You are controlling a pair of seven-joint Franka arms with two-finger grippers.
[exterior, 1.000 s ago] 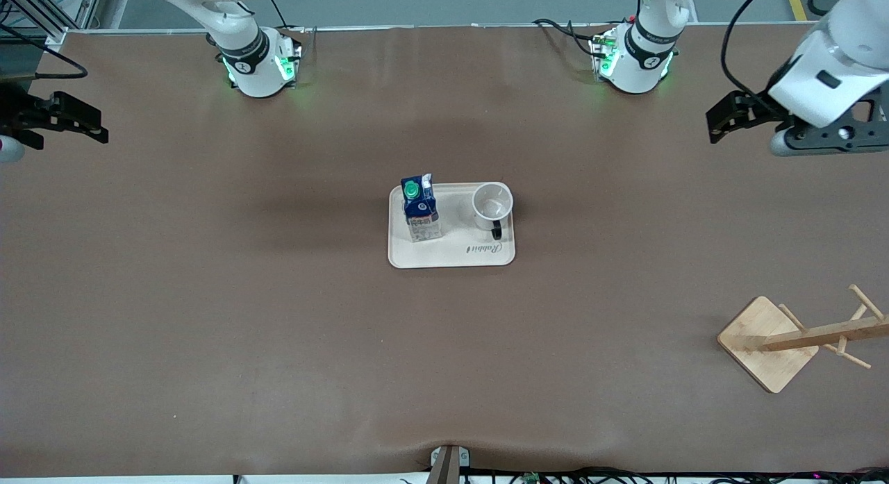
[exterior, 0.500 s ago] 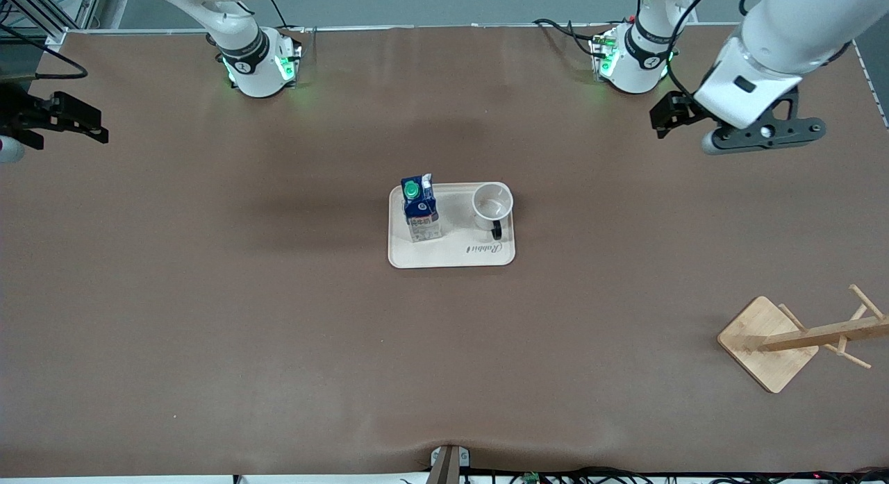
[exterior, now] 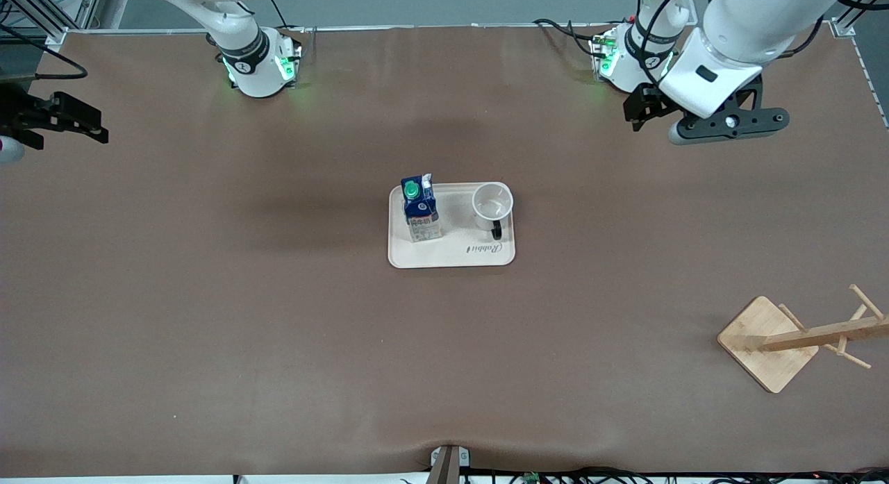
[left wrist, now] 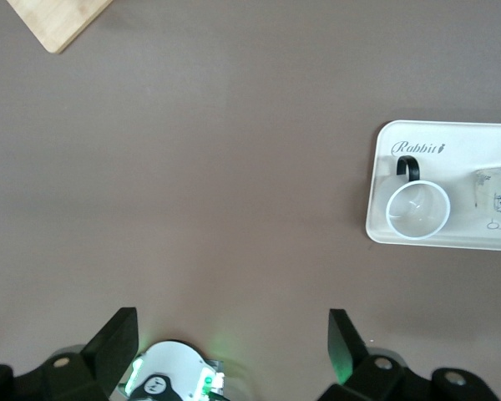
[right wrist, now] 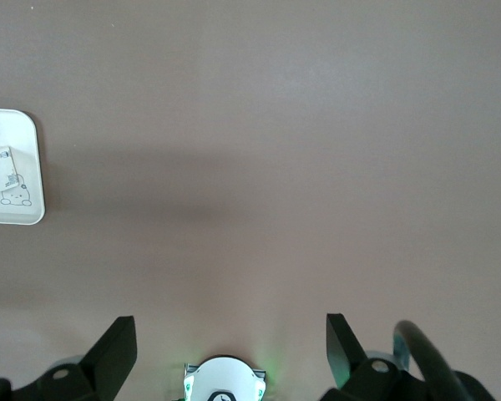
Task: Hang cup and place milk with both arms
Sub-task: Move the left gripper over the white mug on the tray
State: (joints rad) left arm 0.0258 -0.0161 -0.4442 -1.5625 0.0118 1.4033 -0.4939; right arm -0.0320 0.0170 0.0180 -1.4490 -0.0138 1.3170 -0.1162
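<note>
The wooden rack (exterior: 806, 338) and milk (left wrist: 497, 190) run past picture edges.

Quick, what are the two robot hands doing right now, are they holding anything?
Left hand: open, holding nothing, up over the bare brown table near its own base.
Right hand: open, holding nothing, waiting over the table's edge.

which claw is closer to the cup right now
Left. The left claw hangs open over bare table near its own base, still well away from the cup. The right claw waits open at the table's right-arm end.
</note>
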